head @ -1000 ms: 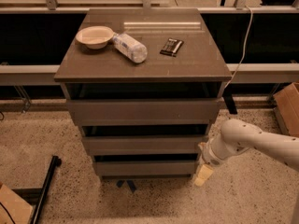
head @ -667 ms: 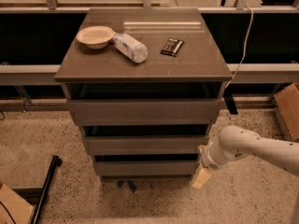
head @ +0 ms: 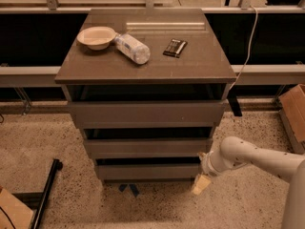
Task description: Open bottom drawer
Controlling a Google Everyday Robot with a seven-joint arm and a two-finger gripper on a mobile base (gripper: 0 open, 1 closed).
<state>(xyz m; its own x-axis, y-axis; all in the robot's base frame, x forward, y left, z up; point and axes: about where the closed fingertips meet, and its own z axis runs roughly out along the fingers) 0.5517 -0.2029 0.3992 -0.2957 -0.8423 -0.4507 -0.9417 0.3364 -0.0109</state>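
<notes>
As my gripper (head: 200, 183), which is wide open, hangs beside the bottom drawer (head: 147, 171) at its right front corner, it may slip off the handleless panel.

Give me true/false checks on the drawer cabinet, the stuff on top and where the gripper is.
1. The gripper is low down, by the right end of the bottom drawer. True.
2. The bottle stands upright. False: it lies on its side, beside the bowl.
3. The bowl sits on the left part of the cabinet top. True.
4. The dark packet lies inside the top drawer. False: it lies on the cabinet top, right of the bottle.
5. The arm comes in from the picture's left. False: it comes in from the right.
</notes>
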